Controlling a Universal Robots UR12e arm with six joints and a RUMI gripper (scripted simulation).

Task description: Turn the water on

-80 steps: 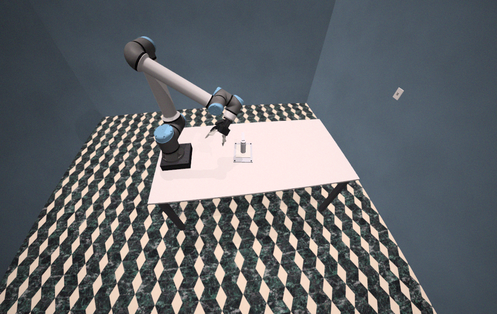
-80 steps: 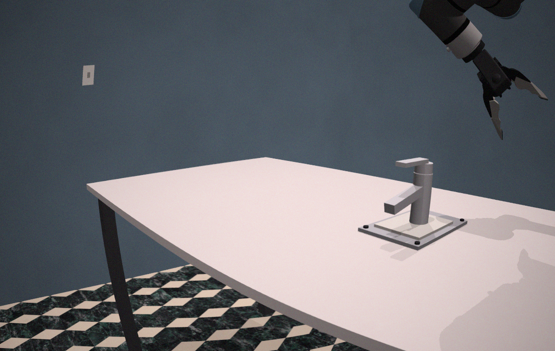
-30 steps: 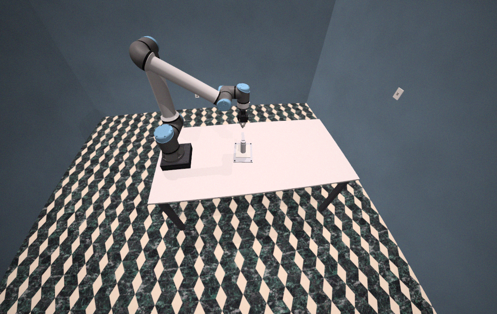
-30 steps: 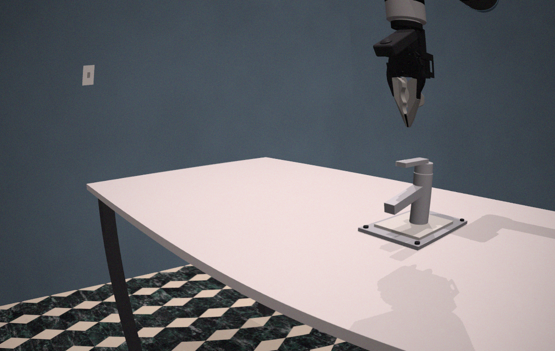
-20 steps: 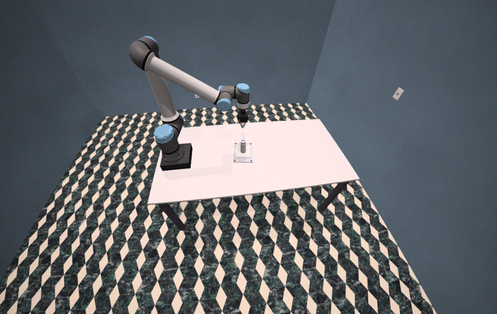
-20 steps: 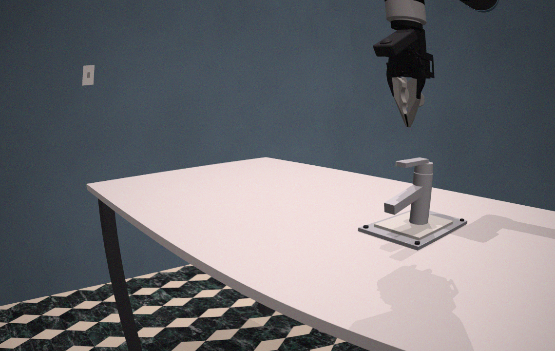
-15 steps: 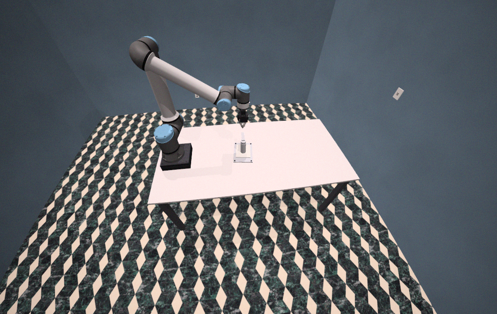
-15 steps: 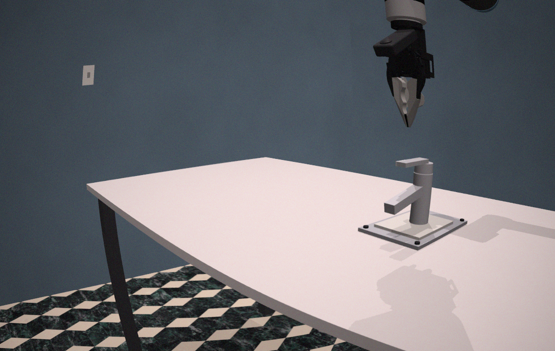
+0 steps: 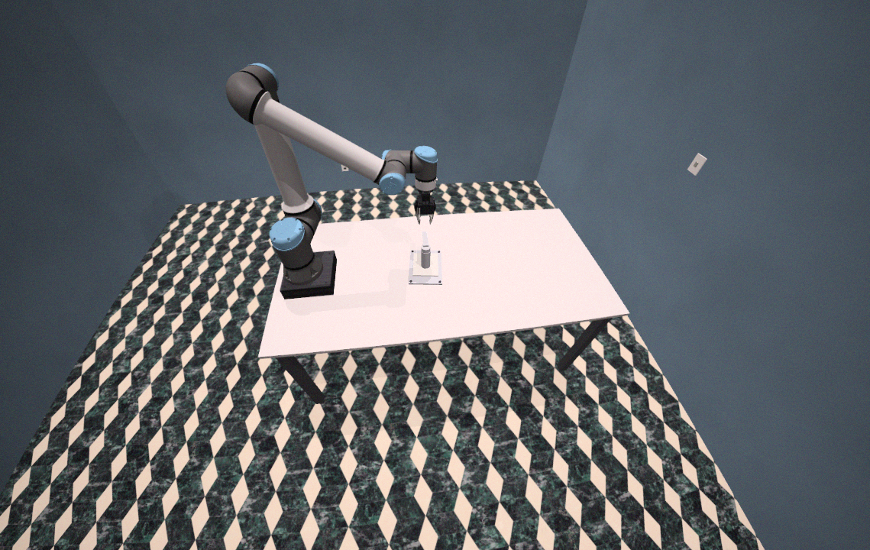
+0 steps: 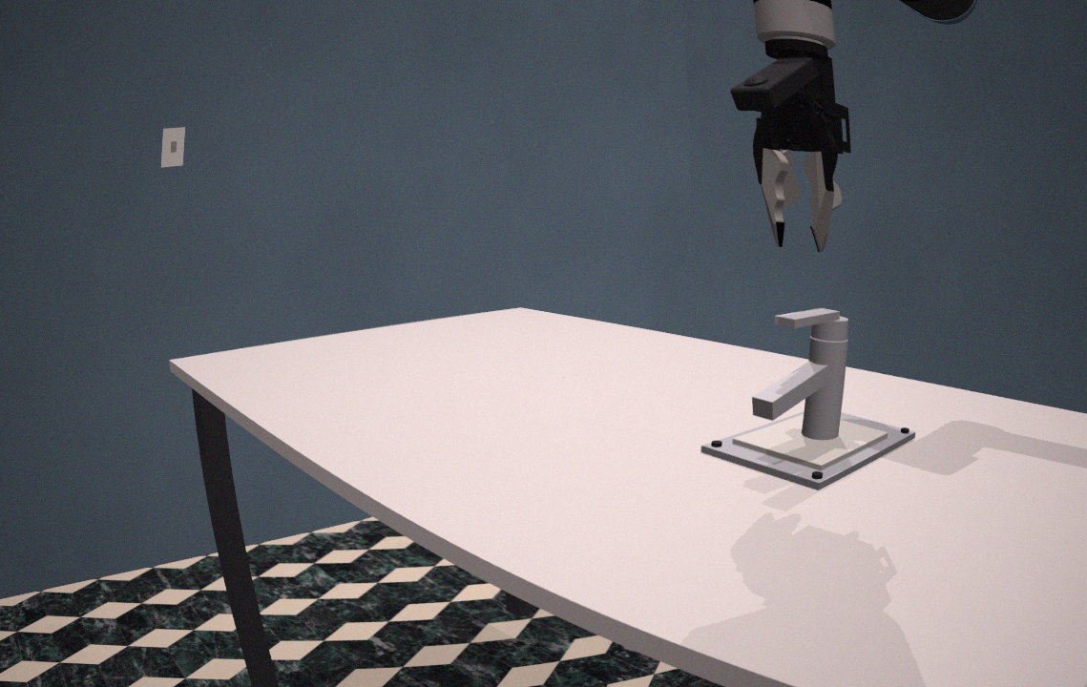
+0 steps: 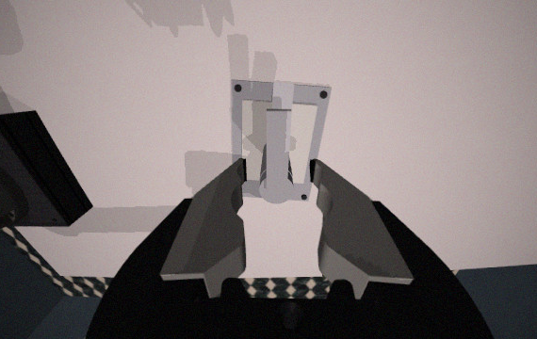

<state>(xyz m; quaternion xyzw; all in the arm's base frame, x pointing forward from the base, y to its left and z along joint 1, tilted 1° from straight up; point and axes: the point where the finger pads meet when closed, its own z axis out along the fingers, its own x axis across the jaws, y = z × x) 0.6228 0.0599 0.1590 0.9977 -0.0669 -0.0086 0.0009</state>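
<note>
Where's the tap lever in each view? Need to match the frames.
Top: the lever is a pale sliver mid-table, under the gripper.
Exterior: flat bar right of centre, atop the tap body, clear of the partly open, empty gripper above.
Wrist: vertical strip at centre.
Shared landmark: the bolted base plate.

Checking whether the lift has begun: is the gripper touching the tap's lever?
Apart. The exterior view shows the gripper hanging above the lever, wall visible between.
</note>
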